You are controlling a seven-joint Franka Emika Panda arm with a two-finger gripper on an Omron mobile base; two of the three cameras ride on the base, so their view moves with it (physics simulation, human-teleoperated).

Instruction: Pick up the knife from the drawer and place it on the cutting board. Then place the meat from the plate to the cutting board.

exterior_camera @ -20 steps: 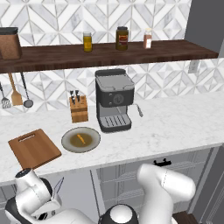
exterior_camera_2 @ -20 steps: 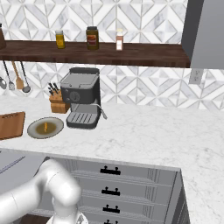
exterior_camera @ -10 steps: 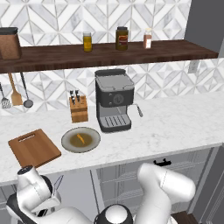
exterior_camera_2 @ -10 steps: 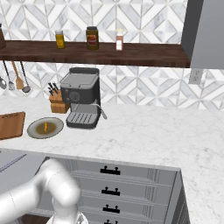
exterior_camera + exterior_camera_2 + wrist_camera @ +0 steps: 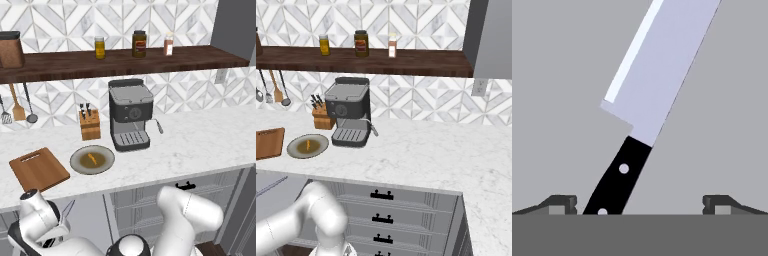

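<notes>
Left base view shows the white marble desk (image 5: pixel 200 140) carrying a flat reddish-brown wooden cutting board (image 5: pixel 39 169) just beside a round olive-grey plate (image 5: pixel 92 160), on which lies a tiny orange-yellow piece of meat (image 5: pixel 92 159). Hand view looks down on the grey floor of the drawer (image 5: pixel 557 100), where the slim knife (image 5: pixel 647 95) with black handle and silver-grey blade lies, its handle between the spread, empty fingertips (image 5: pixel 562 204) of the hand (image 5: pixel 639 205)
</notes>
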